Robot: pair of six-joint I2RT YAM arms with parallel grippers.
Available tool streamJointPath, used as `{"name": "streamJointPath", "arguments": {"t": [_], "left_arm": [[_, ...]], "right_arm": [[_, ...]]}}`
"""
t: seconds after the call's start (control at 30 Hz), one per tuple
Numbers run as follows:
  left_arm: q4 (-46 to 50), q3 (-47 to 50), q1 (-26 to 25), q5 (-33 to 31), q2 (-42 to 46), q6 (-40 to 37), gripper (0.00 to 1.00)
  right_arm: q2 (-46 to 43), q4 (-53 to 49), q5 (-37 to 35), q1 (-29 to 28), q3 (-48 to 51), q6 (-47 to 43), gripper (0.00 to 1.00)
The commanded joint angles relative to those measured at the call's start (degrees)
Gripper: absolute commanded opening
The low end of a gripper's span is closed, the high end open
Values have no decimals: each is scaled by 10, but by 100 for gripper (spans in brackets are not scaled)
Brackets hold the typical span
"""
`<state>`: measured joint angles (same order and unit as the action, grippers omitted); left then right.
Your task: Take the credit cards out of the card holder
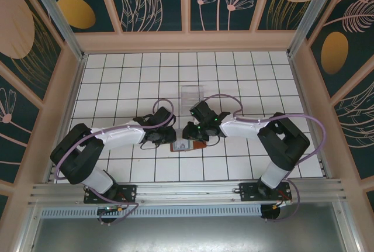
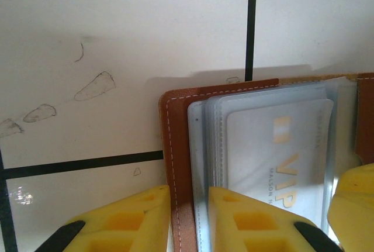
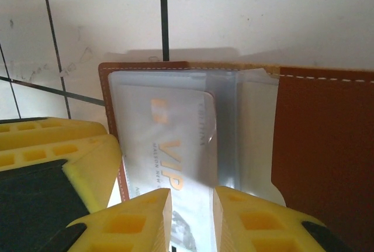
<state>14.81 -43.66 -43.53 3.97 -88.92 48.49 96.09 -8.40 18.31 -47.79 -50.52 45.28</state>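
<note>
The card holder (image 1: 188,146) lay open toward the near middle of the white tiled table (image 1: 234,76), the left hand (image 2: 187,208) nearly closed on its brown leather edge and the right hand (image 3: 193,208) open over the pale VIP card (image 3: 175,141) tucked inside.

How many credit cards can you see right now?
1. The VIP card sits in a clear sleeve of the card holder, its near end under the right gripper. Others may hide in sleeves behind.
</note>
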Motion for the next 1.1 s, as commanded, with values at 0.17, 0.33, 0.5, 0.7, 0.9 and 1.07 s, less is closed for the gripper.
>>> {"name": "streamJointPath", "arguments": {"t": [0.17, 0.33, 0.5, 0.7, 0.9, 1.07], "left_arm": [[8, -3, -2, 0, -3, -5, 24], [8, -3, -2, 0, -4, -7, 24], [7, -4, -2, 1, -6, -7, 24], [7, -4, -2, 1, -7, -6, 24], [7, -4, -2, 1, -9, -7, 24], [7, -3, -2, -1, -7, -6, 23]], "right_arm": [[16, 17, 12, -3, -14, -4, 26], [16, 17, 12, -5, -17, -6, 26], [28, 5, 8, -6, -26, -11, 26], [37, -26, -15, -12, -39, -18, 26], [29, -77, -61, -16, -55, -25, 26], [19, -95, -77, -17, -60, -28, 26]]}}
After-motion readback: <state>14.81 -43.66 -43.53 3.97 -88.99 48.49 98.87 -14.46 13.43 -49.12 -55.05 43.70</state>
